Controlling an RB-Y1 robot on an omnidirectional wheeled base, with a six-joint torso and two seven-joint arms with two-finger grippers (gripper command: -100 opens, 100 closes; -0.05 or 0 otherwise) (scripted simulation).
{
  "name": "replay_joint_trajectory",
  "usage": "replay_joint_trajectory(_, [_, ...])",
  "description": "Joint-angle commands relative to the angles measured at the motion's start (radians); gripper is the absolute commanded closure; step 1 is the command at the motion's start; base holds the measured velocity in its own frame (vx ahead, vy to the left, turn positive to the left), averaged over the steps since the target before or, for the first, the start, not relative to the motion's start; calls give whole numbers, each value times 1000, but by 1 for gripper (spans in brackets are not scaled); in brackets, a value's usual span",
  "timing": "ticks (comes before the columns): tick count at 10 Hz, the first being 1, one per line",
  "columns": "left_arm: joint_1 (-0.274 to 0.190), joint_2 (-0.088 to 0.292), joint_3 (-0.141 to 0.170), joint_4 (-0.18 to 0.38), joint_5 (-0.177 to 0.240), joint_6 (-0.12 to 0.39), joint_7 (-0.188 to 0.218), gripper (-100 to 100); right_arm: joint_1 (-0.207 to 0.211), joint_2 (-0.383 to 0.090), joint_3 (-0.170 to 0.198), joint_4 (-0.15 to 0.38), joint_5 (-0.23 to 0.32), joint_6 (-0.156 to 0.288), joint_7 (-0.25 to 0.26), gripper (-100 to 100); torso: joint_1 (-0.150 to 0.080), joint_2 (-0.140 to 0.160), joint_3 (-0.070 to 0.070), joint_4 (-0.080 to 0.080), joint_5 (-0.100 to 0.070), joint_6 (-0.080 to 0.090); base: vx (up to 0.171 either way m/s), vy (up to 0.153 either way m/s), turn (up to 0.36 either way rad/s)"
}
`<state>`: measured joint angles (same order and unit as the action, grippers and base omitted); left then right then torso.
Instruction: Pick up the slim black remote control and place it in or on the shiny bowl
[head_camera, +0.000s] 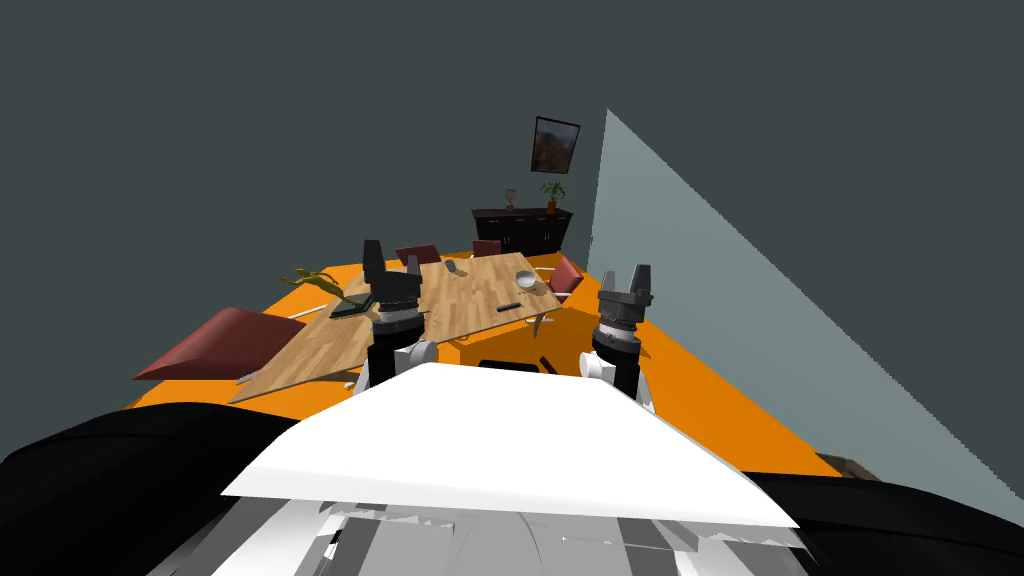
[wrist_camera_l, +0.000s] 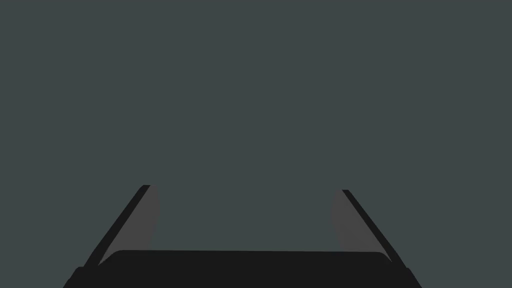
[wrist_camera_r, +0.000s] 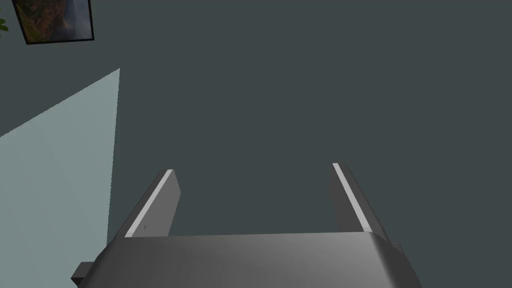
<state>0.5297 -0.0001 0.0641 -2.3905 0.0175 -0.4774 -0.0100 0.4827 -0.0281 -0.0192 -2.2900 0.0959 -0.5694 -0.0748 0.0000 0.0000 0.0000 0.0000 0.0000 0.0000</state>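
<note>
The slim black remote (head_camera: 508, 306) lies on the wooden table (head_camera: 470, 305) near its right front edge. The shiny bowl (head_camera: 525, 280) stands just beyond it, close to the table's right edge. My left gripper (head_camera: 392, 260) (wrist_camera_l: 245, 190) is raised in front of the table's near left part, open, with nothing between its fingers. My right gripper (head_camera: 627, 275) (wrist_camera_r: 252, 167) is raised to the right of the table over the orange floor, also open and empty. Both are well short of the remote.
Dark red chairs stand around the table: one near left (head_camera: 235, 340), two at the far side (head_camera: 418, 253), one right (head_camera: 565, 275). A yellow-leaved plant (head_camera: 315, 280), a flat black object (head_camera: 350, 306) and a small grey item (head_camera: 450, 267) are on the table. A dark sideboard (head_camera: 522, 228) stands behind.
</note>
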Motion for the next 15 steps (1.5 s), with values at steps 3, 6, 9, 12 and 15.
replay_joint_trajectory(3, [-58,58,-2,57,24,70,25,-100,0,0,0,0,0,0,0,0,-2,-1,-1,0,0,0,10,-44,-127])
replay_joint_trajectory(6, [-105,86,-3,106,43,129,45,-100,0,0,0,0,0,0,0,0,-5,-2,-1,0,-1,0,19,-69,-111])
replay_joint_trajectory(9, [-192,123,-2,195,79,232,80,-100,0,0,0,0,0,0,0,0,-4,-1,-1,0,-1,0,13,-58,-160])
replay_joint_trajectory(12, [-257,142,1,266,105,313,106,-100,0,0,0,0,0,0,0,0,-4,-1,-1,0,-1,0,17,-68,-142])
replay_joint_trajectory(15, [-292,151,3,327,119,388,119,-100,0,0,0,0,0,0,0,0,-4,-1,-1,0,-1,0,16,-56,-77])
